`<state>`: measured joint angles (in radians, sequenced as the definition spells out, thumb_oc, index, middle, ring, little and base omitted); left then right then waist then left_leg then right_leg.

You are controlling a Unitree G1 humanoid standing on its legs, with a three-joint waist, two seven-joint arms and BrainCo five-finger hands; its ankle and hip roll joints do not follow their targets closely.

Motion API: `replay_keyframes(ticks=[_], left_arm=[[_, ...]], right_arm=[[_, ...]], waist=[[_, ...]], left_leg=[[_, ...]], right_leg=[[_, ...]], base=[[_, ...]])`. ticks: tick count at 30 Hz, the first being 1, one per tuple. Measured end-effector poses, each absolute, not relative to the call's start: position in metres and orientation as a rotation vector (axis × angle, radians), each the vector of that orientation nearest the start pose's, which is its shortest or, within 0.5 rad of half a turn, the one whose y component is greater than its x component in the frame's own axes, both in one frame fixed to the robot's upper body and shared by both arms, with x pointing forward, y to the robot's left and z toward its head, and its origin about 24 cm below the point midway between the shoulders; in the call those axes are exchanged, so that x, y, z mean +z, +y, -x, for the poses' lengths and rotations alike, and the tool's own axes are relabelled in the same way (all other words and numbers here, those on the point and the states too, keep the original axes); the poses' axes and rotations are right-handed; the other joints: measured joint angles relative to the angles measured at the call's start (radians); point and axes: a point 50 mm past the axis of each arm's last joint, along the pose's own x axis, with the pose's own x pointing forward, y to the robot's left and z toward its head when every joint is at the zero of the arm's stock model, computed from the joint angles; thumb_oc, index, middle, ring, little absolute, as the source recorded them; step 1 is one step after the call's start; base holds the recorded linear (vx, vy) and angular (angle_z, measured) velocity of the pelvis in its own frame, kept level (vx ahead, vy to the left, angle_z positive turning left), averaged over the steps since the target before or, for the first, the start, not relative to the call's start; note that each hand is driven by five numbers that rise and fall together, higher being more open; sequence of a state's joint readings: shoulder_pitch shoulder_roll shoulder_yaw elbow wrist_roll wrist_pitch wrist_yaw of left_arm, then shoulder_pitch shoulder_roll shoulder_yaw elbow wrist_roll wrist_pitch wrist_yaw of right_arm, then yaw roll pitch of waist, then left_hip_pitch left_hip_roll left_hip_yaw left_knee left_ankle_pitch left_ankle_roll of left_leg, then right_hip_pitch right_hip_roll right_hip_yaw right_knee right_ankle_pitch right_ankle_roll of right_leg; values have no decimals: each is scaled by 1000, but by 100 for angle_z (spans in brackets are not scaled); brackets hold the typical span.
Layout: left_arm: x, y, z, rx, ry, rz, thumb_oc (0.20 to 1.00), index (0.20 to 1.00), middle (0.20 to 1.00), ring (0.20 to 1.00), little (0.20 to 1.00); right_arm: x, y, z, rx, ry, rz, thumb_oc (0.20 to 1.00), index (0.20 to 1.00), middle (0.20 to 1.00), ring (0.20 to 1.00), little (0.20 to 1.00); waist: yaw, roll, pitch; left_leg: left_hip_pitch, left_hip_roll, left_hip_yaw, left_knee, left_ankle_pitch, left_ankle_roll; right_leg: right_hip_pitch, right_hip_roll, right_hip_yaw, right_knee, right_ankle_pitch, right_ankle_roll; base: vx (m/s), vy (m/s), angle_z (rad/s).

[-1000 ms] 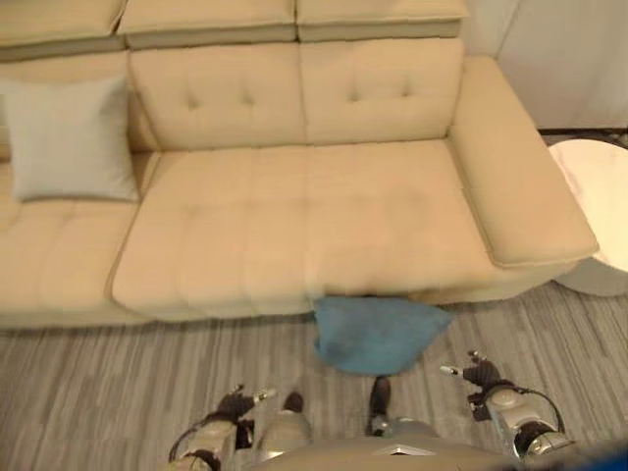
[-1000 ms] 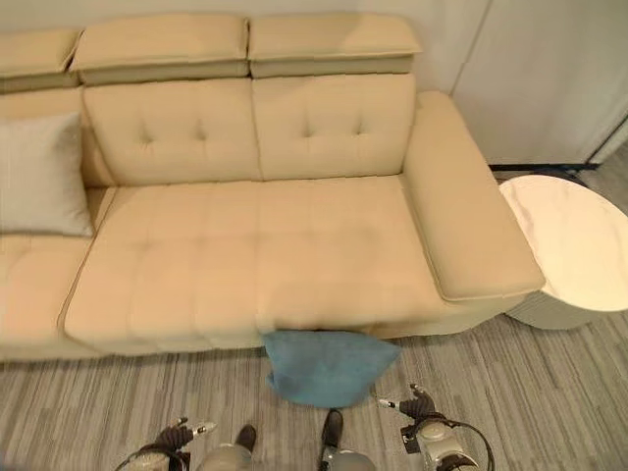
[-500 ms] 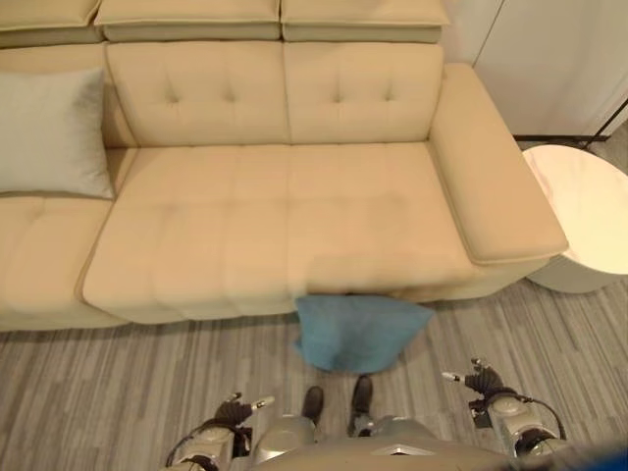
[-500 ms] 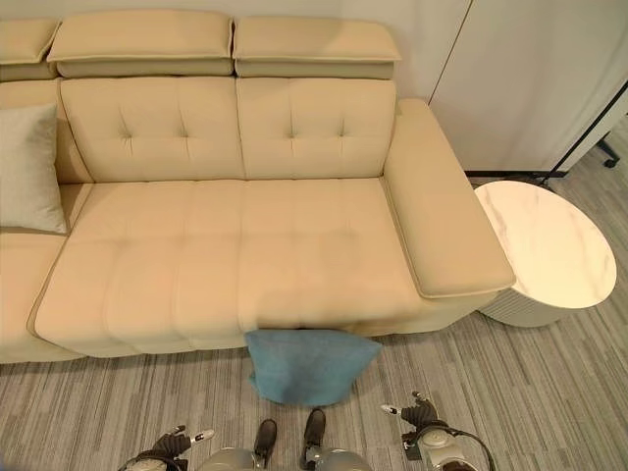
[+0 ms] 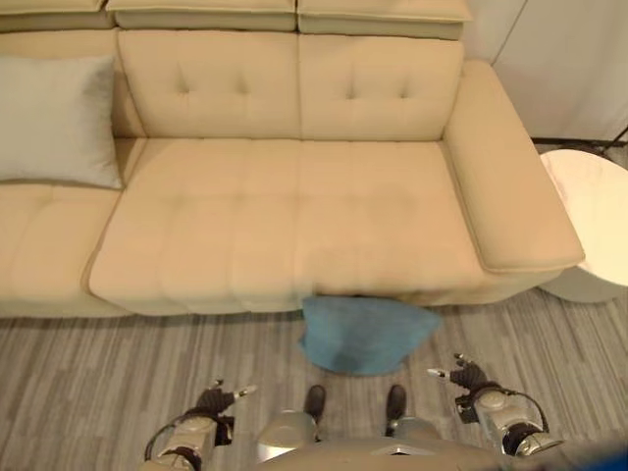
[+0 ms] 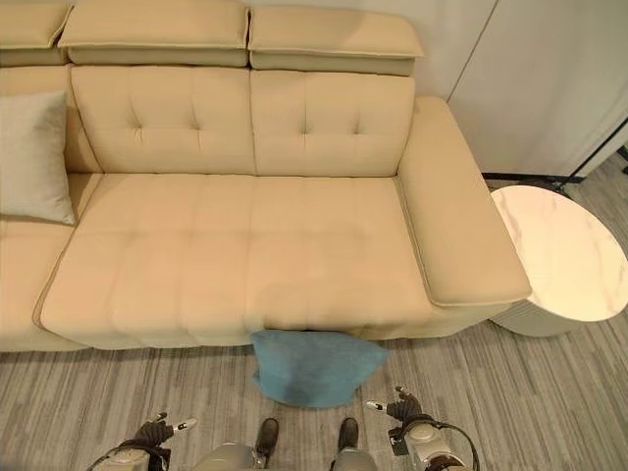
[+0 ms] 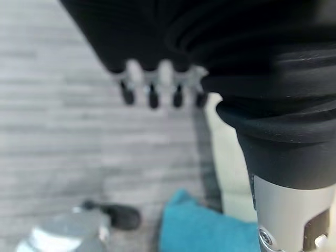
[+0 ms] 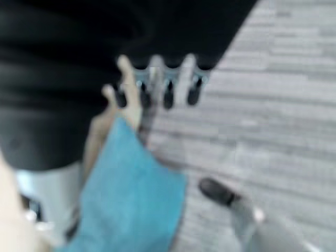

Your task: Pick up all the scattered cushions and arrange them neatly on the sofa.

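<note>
- The sofa (image 5: 275,211) is pale beige all over, its seat and backrest quilted into a grid of tufted squares.
- The cushion (image 5: 365,334) on the floor at the sofa's front edge is plain teal blue.
- The pillow (image 5: 54,120) on the sofa's left seat, against the backrest, is plain light grey.
- The floor (image 5: 118,373) is grey, streaked with fine lighter and darker stripes.
- The round side table (image 6: 564,250) by the sofa's right arm has a white top faintly veined like marble, over a ribbed off-white base.
- The wall panels (image 6: 549,78) behind the table are plain white.

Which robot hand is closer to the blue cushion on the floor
Right. The right robot hand hovers just off the blue cushion at its lower right corner; the left robot hand hangs farther away, lower left.
</note>
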<state>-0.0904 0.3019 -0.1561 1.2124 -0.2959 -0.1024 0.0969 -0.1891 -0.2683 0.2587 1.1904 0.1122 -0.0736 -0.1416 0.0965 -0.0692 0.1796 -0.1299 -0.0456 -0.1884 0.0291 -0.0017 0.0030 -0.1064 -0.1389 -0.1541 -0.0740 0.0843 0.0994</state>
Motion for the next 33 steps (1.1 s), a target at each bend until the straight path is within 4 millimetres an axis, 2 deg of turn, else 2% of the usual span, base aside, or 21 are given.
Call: replay_keyframes(ticks=[4,7,8,9,11,13,14,15,16,17,19,21,23,26,28,30,31,33], left_arm=[[-130,254,-163,326,919,-136,1000,1000,1000,1000,1000],[-115,253,-193,363,809,-115,1000,1000,1000,1000,1000],[-112,253,-199,367,789,-110,1000,1000,1000,1000,1000],[-96,250,-222,385,685,-76,1000,1000,1000,1000,1000],[-82,250,-241,398,615,-72,1000,1000,1000,1000,1000],[-63,251,-262,402,525,-64,1000,1000,1000,1000,1000],[-39,252,-285,401,432,-69,1000,1000,1000,1000,1000],[-29,253,-295,403,394,-80,1000,1000,1000,1000,1000],[1,255,-320,420,292,-76,1000,1000,1000,1000,1000],[13,255,-328,418,251,-75,1000,1000,1000,1000,1000],[35,245,-346,410,176,-63,1000,1000,1000,1000,1000],[58,236,-360,383,105,-63,1000,1000,1000,1000,1000],[121,204,-390,301,-90,-43,1000,1000,1000,1000,1000],[161,186,-401,256,-208,-26,1000,1000,1000,1000,1000],[180,180,-405,243,-261,-22,1000,1000,1000,1000,1000],[189,179,-406,249,-287,-23,1000,1000,1000,1000,1000],[200,179,-407,251,-314,-45,1000,1000,1000,1000,1000],[218,187,-408,288,-360,-58,1000,1000,1000,1000,1000]], right_arm=[[-113,-234,-206,-119,812,398,1000,1000,1000,1000,1000],[-98,-237,-228,-139,732,406,1000,1000,1000,1000,1000],[-96,-237,-230,-141,724,406,1000,1000,1000,1000,1000],[-84,-238,-244,-174,660,401,1000,1000,1000,1000,1000],[-71,-238,-262,-198,605,390,1000,1000,1000,1000,1000],[-56,-237,-275,-224,526,383,1000,1000,1000,1000,1000],[-31,-236,-299,-252,427,368,1000,1000,1000,1000,1000],[-20,-240,-306,-270,378,378,1000,1000,1000,1000,1000],[16,-246,-330,-325,259,382,1000,1000,1000,1000,1000],[30,-245,-341,-341,214,370,1000,1000,1000,1000,1000],[55,-240,-354,-363,117,359,1000,1000,1000,1000,1000],[84,-241,-367,-393,34,353,1000,1000,1000,1000,1000],[135,-235,-384,-429,-127,323,1000,1000,1000,1000,1000],[164,-234,-394,-446,-195,302,1000,1000,1000,1000,1000],[170,-238,-395,-452,-207,324,1000,1000,1000,1000,1000],[175,-247,-394,-479,-210,337,1000,1000,1000,1000,1000],[187,-258,-393,-512,-240,351,1000,1000,1000,1000,1000],[213,-265,-393,-546,-300,338,1000,1000,1000,1000,1000]], waist=[[0,12,57],[1,17,122],[0,16,127],[1,10,157],[-4,4,207],[-12,-4,223],[-30,-7,256],[-34,-8,257],[-40,-8,277],[-47,-6,308],[-54,-19,312],[-77,-13,318],[-107,-12,326],[-110,-12,337],[-118,-11,344],[-121,-12,343],[-127,-10,340],[-138,-9,339]], left_leg=[[-88,31,-42,39,10,-45],[-152,49,-60,45,22,-67],[-160,49,-65,47,24,-69],[-238,46,-68,75,29,-74],[-278,44,-66,91,37,-75],[-356,29,-67,132,35,-75],[-416,18,-68,142,43,-82],[-467,8,-66,164,39,-78],[-565,-3,-60,187,53,-79],[-576,-4,-60,189,63,-80],[-637,-12,-35,211,56,-72],[-714,-19,-22,234,60,-69],[-843,-36,17,288,49,-54],[-901,-40,61,326,35,-42],[-911,-42,70,331,31,-40],[-919,-39,66,340,24,-45],[-950,-41,69,349,23,-45],[-1000,-40,71,358,26,-46]], right_leg=[[-67,37,-36,19,3,-38],[-141,53,-54,67,-9,-57],[-153,53,-56,78,-11,-59],[-261,44,-56,172,-40,-68],[-323,30,-54,237,-54,-68],[-416,11,-53,312,-77,-71],[-488,-4,-50,355,-81,-68],[-546,-12,-40,385,-90,-70],[-653,-20,-25,423,-82,-68],[-663,-21,-25,423,-77,-70],[-736,-27,2,441,-75,-71],[-807,-34,7,447,-57,-73],[-943,-41,58,470,-38,-63],[-1007,-41,106,483,-28,-53],[-1022,-43,114,491,-27,-52],[-1032,-40,112,502,-34,-55],[-1065,-41,116,515,-41,-56],[-1115,-39,118,518,-35,-56]], base=[[-128,-70,20],[-144,-41,14],[-124,-16,9],[-166,-9,8],[-128,7,6],[-74,15,11],[-115,50,17],[-120,87,11],[-72,91,1],[-52,98,-8],[-28,103,-17],[16,115,-12],[68,162,-23],[48,34,-27],[42,16,-10],[75,33,2],[50,33,2],[47,16,-2]])
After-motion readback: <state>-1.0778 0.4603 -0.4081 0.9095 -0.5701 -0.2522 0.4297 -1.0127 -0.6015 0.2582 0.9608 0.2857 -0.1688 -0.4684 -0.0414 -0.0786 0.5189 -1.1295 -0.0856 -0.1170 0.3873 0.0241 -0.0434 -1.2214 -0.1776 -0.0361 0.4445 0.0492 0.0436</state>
